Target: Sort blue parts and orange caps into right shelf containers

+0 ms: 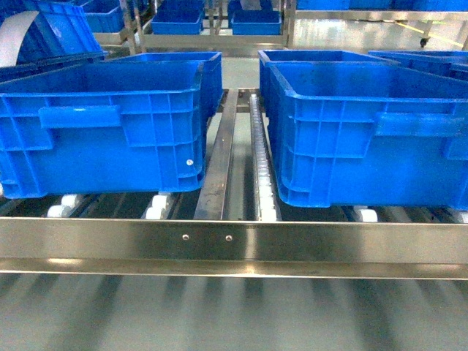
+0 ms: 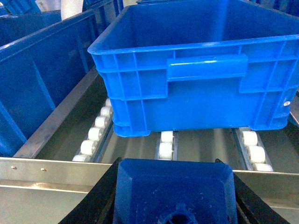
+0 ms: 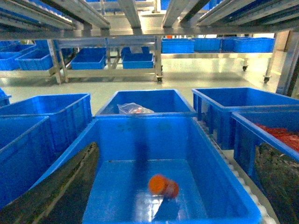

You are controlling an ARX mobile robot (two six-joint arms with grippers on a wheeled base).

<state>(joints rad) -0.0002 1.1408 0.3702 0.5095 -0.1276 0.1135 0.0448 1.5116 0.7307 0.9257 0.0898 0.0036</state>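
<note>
In the left wrist view my left gripper (image 2: 173, 163) is shut on a blue part (image 2: 173, 191), boxy with a round stud. It hangs just before the shelf's steel front rail (image 2: 46, 170), facing a large blue container (image 2: 196, 74). Seen from the right wrist, my right gripper (image 3: 177, 147) is open above another container (image 3: 145, 119). An orange cap (image 3: 163, 185) shows blurred and tipped on its side over that container's floor, free of the fingers (image 3: 70, 186). The head view shows two containers (image 1: 110, 124) (image 1: 365, 139) behind the rail (image 1: 234, 238), and neither gripper.
White roller tracks (image 1: 263, 168) run between the two front crates. More blue crates stand behind and beside; one holds a plastic bag (image 3: 134, 109), one at the right holds red-orange things (image 3: 280, 133). An upper steel rack level (image 3: 131, 14) hangs overhead.
</note>
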